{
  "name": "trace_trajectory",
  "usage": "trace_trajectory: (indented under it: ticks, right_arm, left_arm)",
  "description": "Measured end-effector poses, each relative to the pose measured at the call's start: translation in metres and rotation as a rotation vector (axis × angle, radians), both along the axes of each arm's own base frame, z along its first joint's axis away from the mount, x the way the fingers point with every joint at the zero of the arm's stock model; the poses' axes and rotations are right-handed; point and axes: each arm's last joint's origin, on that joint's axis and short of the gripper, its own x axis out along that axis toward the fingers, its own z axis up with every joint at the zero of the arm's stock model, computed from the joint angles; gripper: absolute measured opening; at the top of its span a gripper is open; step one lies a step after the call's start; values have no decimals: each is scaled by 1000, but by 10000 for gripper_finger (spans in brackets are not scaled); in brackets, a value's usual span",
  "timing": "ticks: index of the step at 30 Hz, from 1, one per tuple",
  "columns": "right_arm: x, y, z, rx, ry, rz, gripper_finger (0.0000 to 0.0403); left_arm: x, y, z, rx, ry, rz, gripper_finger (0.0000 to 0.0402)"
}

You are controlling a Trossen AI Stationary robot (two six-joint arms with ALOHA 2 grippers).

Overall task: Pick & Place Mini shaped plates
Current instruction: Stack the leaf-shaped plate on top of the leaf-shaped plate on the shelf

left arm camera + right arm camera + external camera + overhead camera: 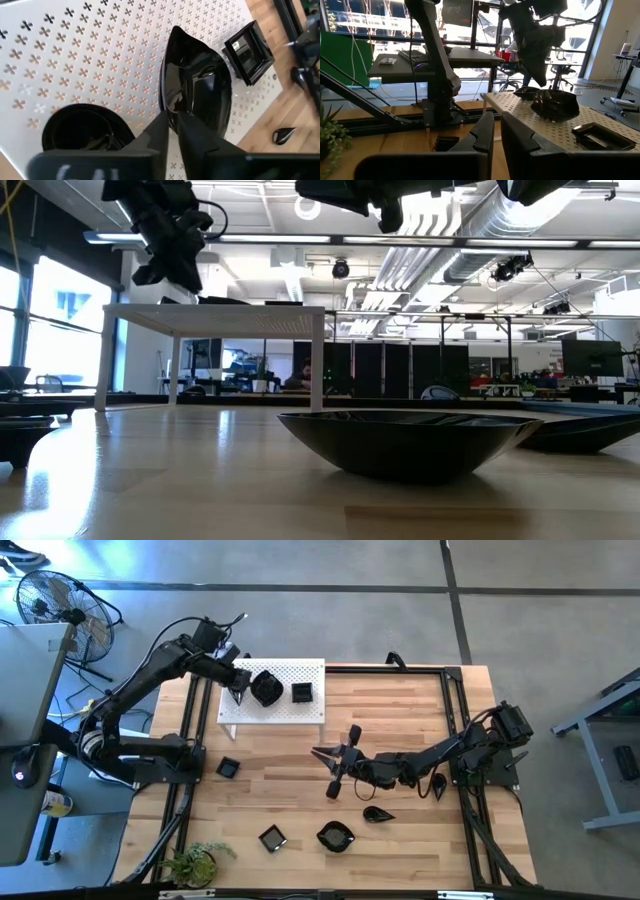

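The mini shaped plates are glossy black. On the white perforated board (pixel 300 715) at the far left lie a leaf-shaped plate (pixel 197 85), a rounded one (pixel 82 130) and a square one (pixel 248 50). My left gripper (pixel 173 122) hangs over the board, shut at the leaf plate's near rim. Several more plates lie on the wooden table: a square (pixel 228 767), a square (pixel 272 837), a wavy one (pixel 335 836) and a teardrop (pixel 378 814). My right gripper (pixel 496 127) hovers level over mid-table, shut on nothing. My left gripper has the leaf plate's near rim (pixel 171 106) between its two fingertips, coming slanting down from the table's left. The plate lies flat on the board, its pointed end (pixel 176 30) away from the fingers.
The board stands on thin white legs (pixel 175 370) above the tabletop. A black frame (pixel 455 700) runs along the table's edges. A small green plant (pixel 195 862) sits at the near left corner. Bare wood lies between the board and the near plates.
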Motion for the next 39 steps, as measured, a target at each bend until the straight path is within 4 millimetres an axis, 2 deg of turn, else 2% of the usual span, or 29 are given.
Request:
trace_trajectory:
  ticks: [4, 23, 35, 39]
  right_arm:
    - [0, 0, 0, 0, 0, 0, 10]
    - [0, 0, 0, 0, 0, 0, 1]
    - [0, 0, 0, -1, 0, 0, 0]
    - [0, 0, 0, 0, 0, 0, 0]
  left_arm:
    - [0, 1, 0, 18, 1, -8, 5]
    - [0, 3, 1, 111, 65, -3, 0]
    - [30, 3, -11, 152, 130, -61, 0]
    - [32, 3, -12, 161, 133, -61, 0]
